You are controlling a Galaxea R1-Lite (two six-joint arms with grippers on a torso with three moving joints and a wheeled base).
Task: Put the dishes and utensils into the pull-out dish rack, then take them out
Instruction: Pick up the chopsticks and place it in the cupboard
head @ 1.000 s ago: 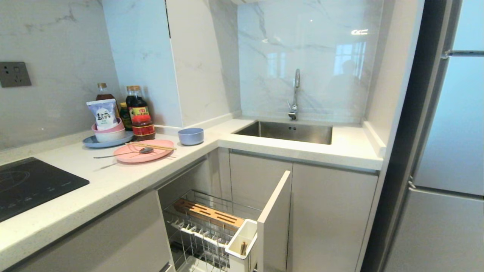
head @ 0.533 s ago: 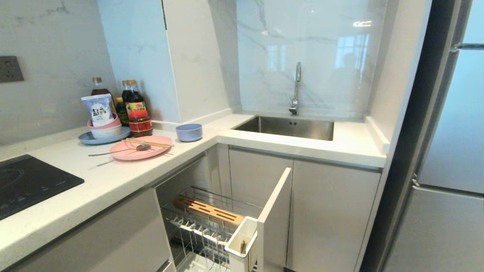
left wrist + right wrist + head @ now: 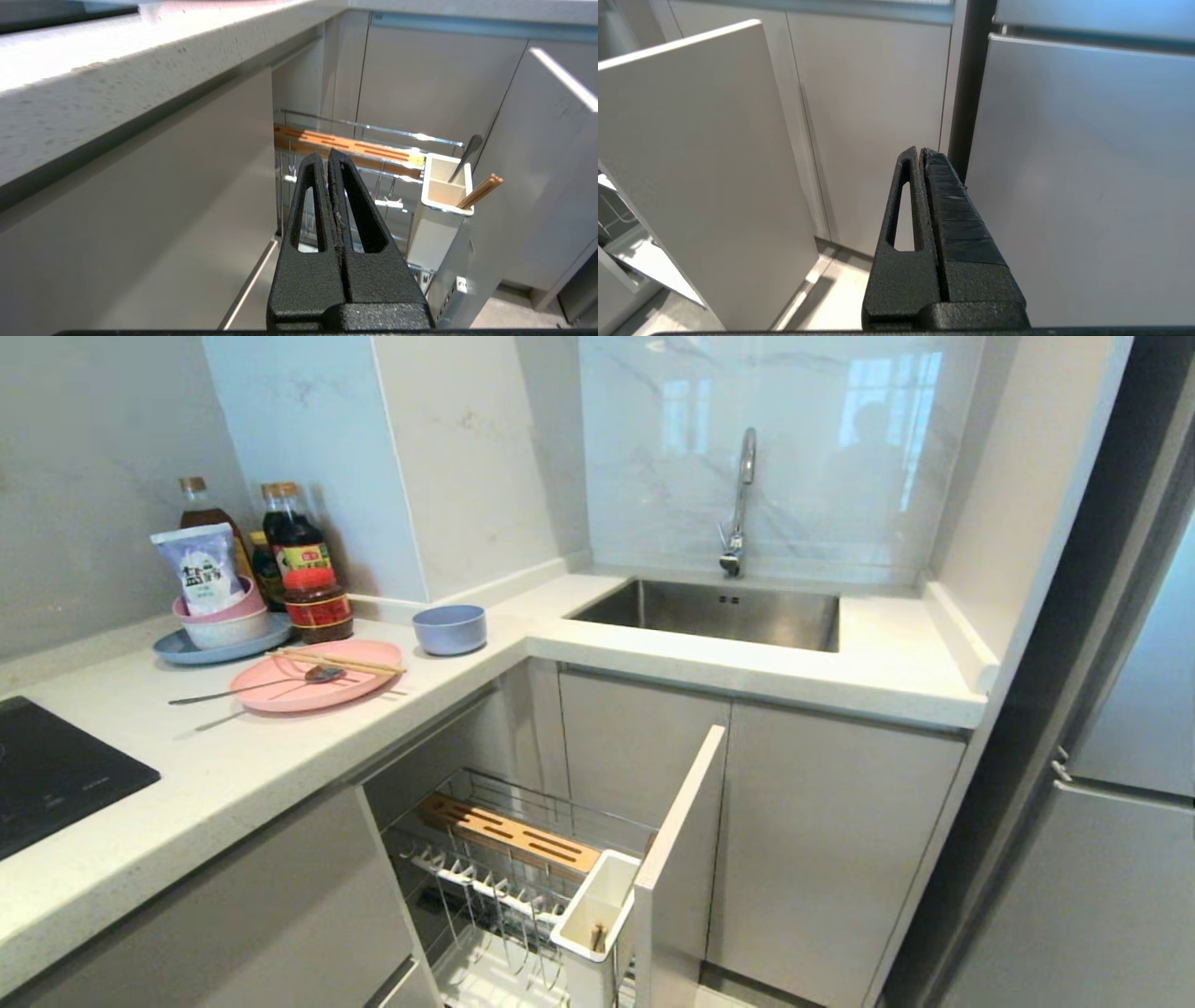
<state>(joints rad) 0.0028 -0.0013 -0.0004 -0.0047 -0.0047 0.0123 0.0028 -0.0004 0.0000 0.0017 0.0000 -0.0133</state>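
Kitchen corner seen from above. The pink plate [image 3: 316,675] lies on the white countertop [image 3: 233,765], carrying the wooden chopsticks [image 3: 336,662] across its far side and the spoon [image 3: 257,686], whose handle overhangs the rim toward the black cooktop [image 3: 51,775]; the handle's shadow shows on the countertop just beside the plate's near edge. The small blue-grey bowl [image 3: 450,629] stands on the countertop near the plate, toward the sink [image 3: 714,613]. Below, the dish rack [image 3: 485,882] is pulled out of the cabinet; its wire dividers hold no dishes, and its white utensil box [image 3: 441,212] contains another pair of chopsticks [image 3: 481,190] and a metal handle. The left gripper [image 3: 329,158] hangs below countertop level facing the rack, fingers pressed together and empty. The right gripper [image 3: 920,156], likewise closed and empty, points at the grey cabinet doors [image 3: 873,116].
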